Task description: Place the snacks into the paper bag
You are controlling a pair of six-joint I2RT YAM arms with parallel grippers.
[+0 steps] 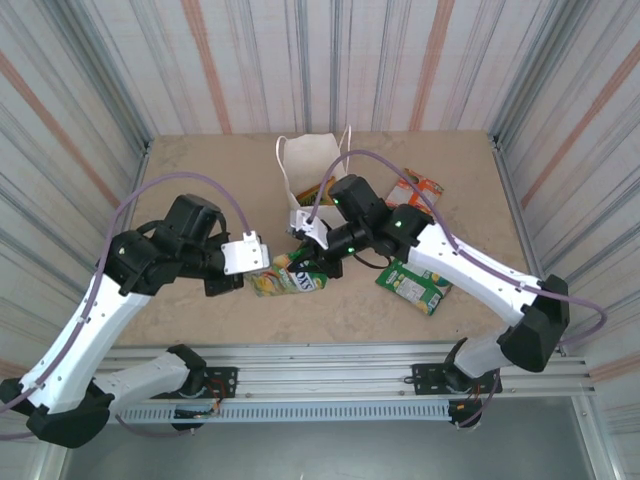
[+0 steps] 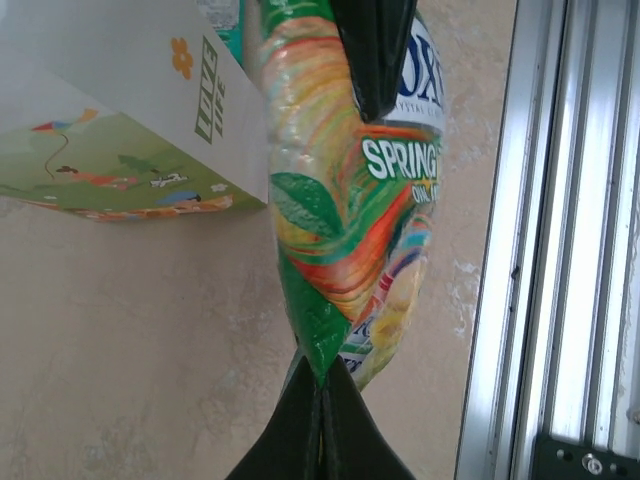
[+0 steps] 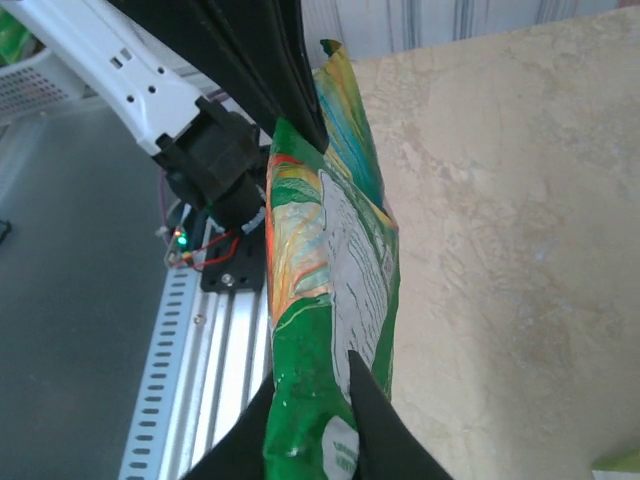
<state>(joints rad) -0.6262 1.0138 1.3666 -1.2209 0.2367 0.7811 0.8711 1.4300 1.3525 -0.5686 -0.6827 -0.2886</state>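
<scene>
FOX'S packet [image 1: 290, 280], green-yellow foil, "SPRING" legible on its face: held off the table [image 1: 200, 180], strung between the two grippers, one end in each. Left gripper [image 1: 254, 278] closed on one sealed corner; in its wrist view the jaws [image 2: 320, 385] meet on the foil edge. Right gripper [image 1: 326, 264] clamped on the opposite end; in its wrist view the fingers [image 3: 310, 385] sit on either face of the packet [image 3: 320, 300]. Paper bag [image 1: 298, 185] stands upright just beyond the right gripper, mouth open upward; from the left wrist its printed wall [image 2: 100, 80] is close beside the packet [image 2: 350, 230]. A green packet [image 1: 412, 285] and an orange packet [image 1: 420, 187] lie on the table on the right gripper's outer side. Judgement: step in hand is a handover or two-handed regrasp of a later snack. Next move calls for one gripper to let go, probably the left since the right is nearer the bag, then a lift above the rim, packet turned end-down, and release over the mouth without nudging the light bag.
</scene>
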